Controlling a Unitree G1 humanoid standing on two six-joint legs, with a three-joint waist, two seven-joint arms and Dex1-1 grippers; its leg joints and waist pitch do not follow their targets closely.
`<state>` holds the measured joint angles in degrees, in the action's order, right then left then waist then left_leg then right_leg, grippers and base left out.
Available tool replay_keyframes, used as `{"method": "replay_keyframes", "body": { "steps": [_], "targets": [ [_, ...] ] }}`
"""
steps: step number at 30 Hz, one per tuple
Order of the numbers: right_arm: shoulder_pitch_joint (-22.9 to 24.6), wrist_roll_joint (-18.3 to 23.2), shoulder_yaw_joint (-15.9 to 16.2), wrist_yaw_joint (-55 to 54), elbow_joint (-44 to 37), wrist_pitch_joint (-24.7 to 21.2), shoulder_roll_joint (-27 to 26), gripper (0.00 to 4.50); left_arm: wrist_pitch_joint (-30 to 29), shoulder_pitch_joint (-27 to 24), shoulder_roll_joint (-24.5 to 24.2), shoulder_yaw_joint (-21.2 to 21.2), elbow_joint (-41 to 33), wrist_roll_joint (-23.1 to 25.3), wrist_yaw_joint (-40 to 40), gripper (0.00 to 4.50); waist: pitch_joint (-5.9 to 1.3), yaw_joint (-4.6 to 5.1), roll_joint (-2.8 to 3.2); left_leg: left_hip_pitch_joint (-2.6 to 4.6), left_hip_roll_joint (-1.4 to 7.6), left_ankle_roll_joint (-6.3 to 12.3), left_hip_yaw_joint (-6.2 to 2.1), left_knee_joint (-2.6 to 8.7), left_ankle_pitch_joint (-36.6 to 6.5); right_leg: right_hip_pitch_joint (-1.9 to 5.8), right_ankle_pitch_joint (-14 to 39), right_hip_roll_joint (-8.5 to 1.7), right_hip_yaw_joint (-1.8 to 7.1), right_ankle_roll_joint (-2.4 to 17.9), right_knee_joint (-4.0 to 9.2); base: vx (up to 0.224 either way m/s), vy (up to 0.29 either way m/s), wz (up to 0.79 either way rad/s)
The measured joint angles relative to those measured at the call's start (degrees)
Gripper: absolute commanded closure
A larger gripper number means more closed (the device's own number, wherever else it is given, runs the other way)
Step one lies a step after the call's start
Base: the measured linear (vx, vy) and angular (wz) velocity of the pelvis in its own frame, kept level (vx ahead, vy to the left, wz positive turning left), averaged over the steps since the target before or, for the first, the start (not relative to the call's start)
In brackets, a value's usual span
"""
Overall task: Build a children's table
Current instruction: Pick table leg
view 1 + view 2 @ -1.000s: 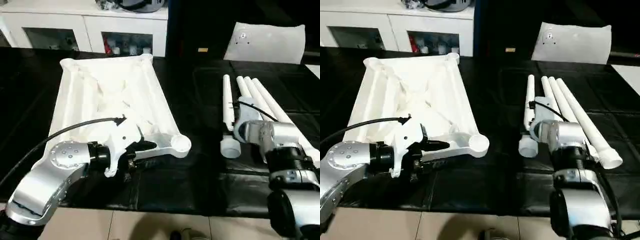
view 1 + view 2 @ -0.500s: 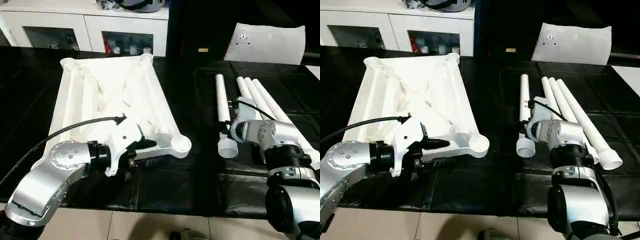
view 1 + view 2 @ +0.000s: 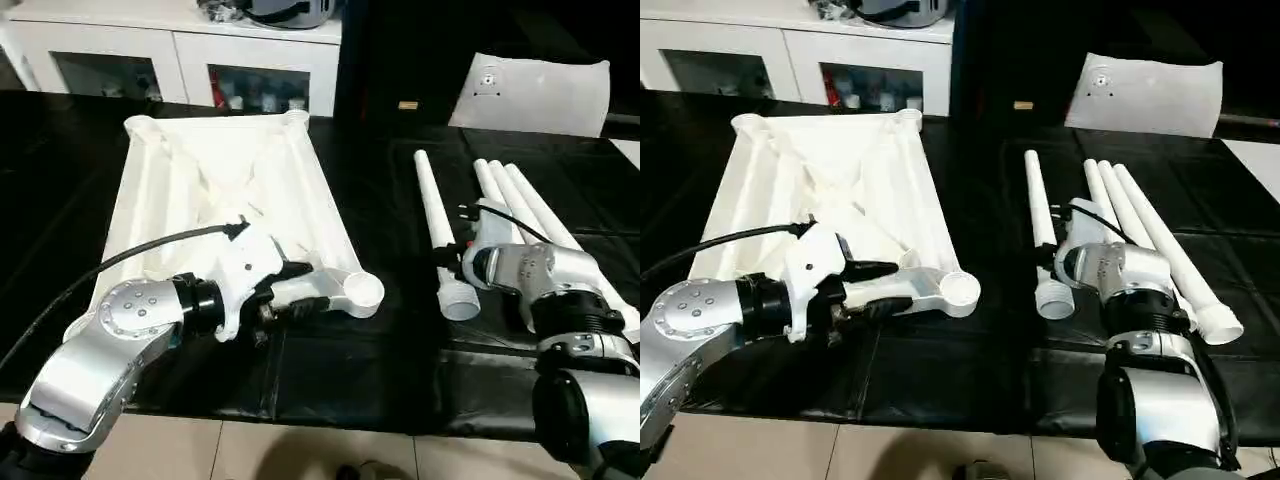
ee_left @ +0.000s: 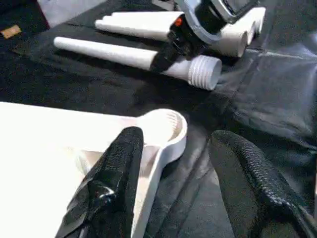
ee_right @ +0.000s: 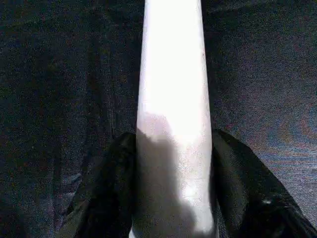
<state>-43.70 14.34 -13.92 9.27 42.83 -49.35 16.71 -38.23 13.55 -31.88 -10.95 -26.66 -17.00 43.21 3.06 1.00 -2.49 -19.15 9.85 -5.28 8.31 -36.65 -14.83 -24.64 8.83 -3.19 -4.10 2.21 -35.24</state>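
while the left claw [image 3: 285,290] is open around the table's rim [image 3: 310,290], the right claw [image 5: 171,198] clamps a leg [image 3: 440,232] for the corner socket [image 3: 362,291]

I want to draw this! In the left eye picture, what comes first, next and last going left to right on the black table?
Tabletop → left gripper at its near corner → single leg → right gripper → three legs lying together.

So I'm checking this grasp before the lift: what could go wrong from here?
1. The right pincer grips the leg near its threaded end, so the long free end may swing.
2. That swing could knock the other legs alongside.
3. The left pincer straddles only the tabletop's corner edge, so the tabletop could shift.
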Motion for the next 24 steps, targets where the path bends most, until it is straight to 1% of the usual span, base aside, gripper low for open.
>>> {"method": "replay_keyframes", "body": {
  "steps": [3,4,6,8,9,10,11,13,14,16,17,18,19,20,22,24],
  "targets": [
    [2.67,1.16,-0.93,1.32,-3.12,3.56,-0.03,2.64,0.31,1.31,2.40,0.68,2.23,0.89,-2.63,2.06,0.01,-0.16,0.02,-0.04,0.01,0.00,0.00,0.00,0.00,-0.02,0.00,0.00,-0.01,0.00,0.02,0.000,0.000,0.00],
    [3.92,1.21,-0.93,1.87,-4.90,5.41,-0.28,2.64,0.66,2.48,3.43,1.40,3.61,1.19,-4.10,2.06,0.04,-0.26,0.06,-0.05,0.01,0.01,0.01,0.00,0.01,-0.04,0.00,0.00,-0.01,0.00,0.01,0.000,0.000,0.00],
    [5.16,1.78,-1.47,2.61,-7.77,7.38,-0.73,2.64,0.87,4.51,4.67,2.42,5.51,1.61,-5.97,2.06,0.09,-0.39,0.19,-0.15,0.02,0.02,0.03,0.00,0.01,-0.16,-0.02,0.00,-0.01,0.03,-0.01,0.000,0.000,0.00],
    [5.93,6.00,-4.99,5.45,-12.46,7.29,-2.03,2.64,0.15,6.69,6.75,3.72,7.34,1.36,-7.88,2.06,0.11,-0.25,0.26,-0.24,0.05,0.05,0.04,0.00,0.03,-0.29,-0.06,0.02,-0.01,0.06,-0.03,0.000,0.000,0.00],
    [5.91,7.70,-5.94,6.69,-14.48,7.47,-2.72,2.64,-0.42,7.36,7.35,4.04,7.79,1.08,-8.53,2.06,0.11,-0.11,0.28,-0.24,0.08,0.10,0.04,0.00,0.05,-0.31,-0.07,0.05,0.00,0.08,-0.04,0.000,0.000,0.00],
    [6.34,10.09,-6.92,8.89,-17.75,7.57,-3.23,2.64,-1.77,8.13,8.87,4.74,8.22,0.11,-9.22,1.79,0.11,-0.18,0.28,-0.25,0.11,0.37,0.04,0.04,0.21,-0.31,-0.10,0.06,-0.01,0.14,-0.03,0.000,0.000,0.00],
    [7.31,12.14,-7.18,11.13,-20.97,7.58,-3.38,2.64,-3.19,9.02,10.59,5.63,9.13,-1.27,-9.88,1.72,0.11,-0.47,0.29,-0.26,0.11,0.47,0.06,0.10,0.27,-0.30,-0.11,0.06,-0.04,0.17,0.02,0.000,0.000,0.00],
    [10.01,16.69,-6.93,16.25,-28.04,7.21,-4.40,2.64,-6.28,10.97,13.97,8.60,11.07,-4.87,-11.46,1.72,0.11,-0.94,0.28,-0.26,0.12,0.50,0.06,0.17,0.27,-0.29,-0.26,0.08,-0.06,0.41,0.12,0.000,0.000,0.00],
    [11.20,18.07,-6.65,17.82,-30.03,7.08,-4.74,2.64,-7.19,12.03,15.15,9.64,11.84,-6.24,-12.01,1.67,0.10,-1.23,0.26,-0.27,0.12,0.51,0.06,0.17,0.28,-0.29,-0.27,0.08,-0.07,0.42,0.18,0.000,0.000,0.00],
    [13.50,20.28,-5.73,20.16,-32.92,6.79,-5.15,2.64,-8.33,13.72,16.86,11.51,12.39,-8.62,-12.90,1.44,0.10,-1.46,0.22,-0.31,0.11,0.53,0.06,0.18,0.29,-0.28,-0.27,0.07,-0.07,0.42,0.25,0.000,0.000,0.00],
    [15.76,22.03,-5.68,21.62,-35.46,6.38,-5.47,2.64,-8.99,15.15,18.60,13.11,13.16,-10.48,-13.64,1.40,0.11,-1.78,0.20,-0.36,0.10,0.58,0.06,0.17,0.32,-0.28,-0.26,0.04,-0.09,0.39,0.28,0.000,0.000,0.00],
    [16.76,22.92,-5.33,22.59,-36.63,5.93,-5.88,2.64,-9.22,15.88,19.38,14.06,13.54,-11.28,-14.08,1.40,0.11,-2.02,0.20,-0.37,0.10,0.60,0.06,0.17,0.33,-0.28,-0.15,0.03,-0.09,0.22,0.29,0.000,0.000,0.00],
    [18.43,24.26,-5.02,23.67,-39.15,5.05,-6.12,2.64,-10.37,17.28,21.29,15.47,14.57,-13.24,-14.84,1.40,0.12,-2.23,0.19,-0.42,0.09,0.64,0.07,0.17,0.36,-0.30,-0.08,0.02,-0.09,0.09,0.31,0.000,0.000,0.00],
    [19.81,25.31,-4.62,24.63,-41.39,4.47,-6.28,2.64,-11.24,18.43,22.93,16.97,15.44,-14.92,-15.52,1.40,0.12,-2.69,0.19,-0.42,0.09,0.64,0.07,0.17,0.36,-0.30,-0.07,0.02,-0.10,0.08,0.31,0.000,0.000,0.00],
    [21.32,27.40,-3.35,26.48,-45.03,3.62,-7.11,2.64,-12.87,20.70,25.80,18.99,16.78,-18.32,-16.66,1.40,0.12,-2.94,0.19,-0.41,0.09,0.64,0.06,0.17,0.37,-0.30,-0.07,0.02,-0.11,0.07,0.31,0.000,0.000,0.00],
    [21.75,28.85,-2.55,27.58,-47.26,3.32,-7.20,2.64,-13.99,21.78,27.36,19.70,17.02,-20.51,-17.36,1.40,0.12,-2.94,0.19,-0.40,0.09,0.64,0.06,0.17,0.37,-0.30,-0.06,0.01,-0.12,0.05,0.31,0.000,0.000,0.00]
  ]
}}
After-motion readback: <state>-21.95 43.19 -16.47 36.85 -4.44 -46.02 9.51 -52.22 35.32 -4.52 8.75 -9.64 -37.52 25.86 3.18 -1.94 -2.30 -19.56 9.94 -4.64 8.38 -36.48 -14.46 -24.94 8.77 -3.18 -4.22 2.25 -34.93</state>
